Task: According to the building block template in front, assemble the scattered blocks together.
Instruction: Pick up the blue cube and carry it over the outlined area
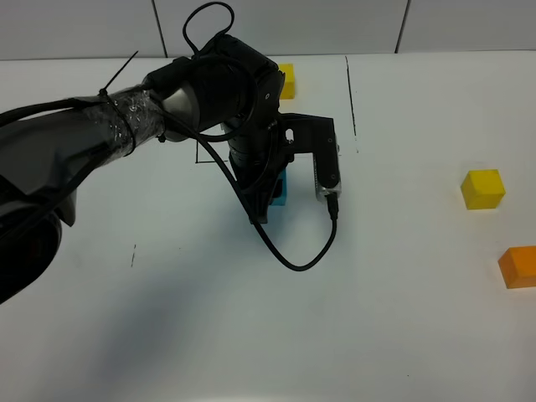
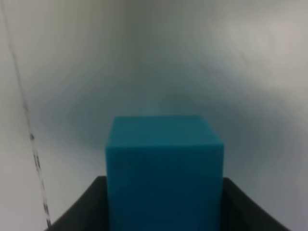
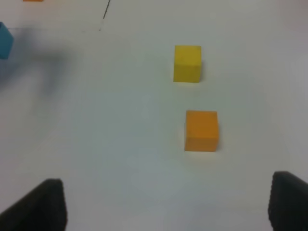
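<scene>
Left tool [image 2: 163, 211] is closed on the blue cube [image 2: 164, 168], fingers against both sides. Cube sits mid-tabletop [image 1: 402, 335], near the template [image 1: 286, 81], which the arm mostly hides. Right tool [image 3: 168, 204] is wide open and empty. Yellow cube [image 3: 187, 63] and orange cube [image 3: 201, 130] lie ahead of it, so the right arm is nearer.

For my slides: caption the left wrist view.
Left pincer closed on the blue cube, white table behind.

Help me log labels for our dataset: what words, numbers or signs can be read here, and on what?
None can be read. The blue cube, yellow cube and orange cube have plain faces; the black line on the table is a bare stroke, no letters.
</scene>
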`<state>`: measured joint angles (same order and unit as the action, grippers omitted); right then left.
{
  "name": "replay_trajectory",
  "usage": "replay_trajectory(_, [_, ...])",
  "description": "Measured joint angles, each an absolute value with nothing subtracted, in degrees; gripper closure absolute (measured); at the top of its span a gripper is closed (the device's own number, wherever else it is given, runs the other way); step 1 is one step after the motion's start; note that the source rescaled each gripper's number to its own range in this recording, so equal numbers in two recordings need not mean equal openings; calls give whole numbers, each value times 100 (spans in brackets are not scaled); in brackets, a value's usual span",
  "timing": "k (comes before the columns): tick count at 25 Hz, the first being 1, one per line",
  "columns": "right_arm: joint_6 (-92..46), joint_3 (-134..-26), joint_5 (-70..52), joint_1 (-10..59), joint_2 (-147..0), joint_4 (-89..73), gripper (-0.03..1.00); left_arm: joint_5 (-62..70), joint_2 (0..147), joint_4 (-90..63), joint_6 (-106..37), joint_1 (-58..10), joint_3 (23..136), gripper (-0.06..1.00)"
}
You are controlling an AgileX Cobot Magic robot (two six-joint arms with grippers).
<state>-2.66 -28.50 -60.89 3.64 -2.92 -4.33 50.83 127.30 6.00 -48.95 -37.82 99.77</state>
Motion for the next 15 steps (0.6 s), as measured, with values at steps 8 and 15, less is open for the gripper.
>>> replay_trajectory(8, [-266,-2850,-6089,364,-292,-433,24,4883,13045,548,-4884,-3782,9977,94])
replay_trajectory(15, [-266,-2850,-6089,364,-292,-433,24,4290,13086,148,-4874,-3782,9977,94])
